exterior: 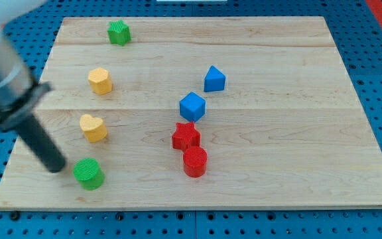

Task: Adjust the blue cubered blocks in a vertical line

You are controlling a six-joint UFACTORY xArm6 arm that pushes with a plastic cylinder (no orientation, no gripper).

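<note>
Tip: my tip (pixel 58 167) rests at the table's (pixel 277 179) lower left, just left of the green cylinder (pixel 88 174); this tool is a plain rod, holds nothing.
Task blocks: blue cube (pixel 192 106), red star (pixel 186 136), red cylinder (pixel 195 162), near centre, almost in column.
Handling: probably light, stiff, slide easily; push on flat sides.
Count: 2 blue (other (pixel 214 79)), 2 red, 2 yellow, 2 green.

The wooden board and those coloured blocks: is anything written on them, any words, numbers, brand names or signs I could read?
None can be read.
The wooden board: bare wood grain, no print.
The blocks, for instance the blue cube, red star and green cylinder: plain coloured faces, no marks.
My tip, near the green cylinder: plain dark rod, no label.
The blue perforated surface around the board: only holes.
</note>
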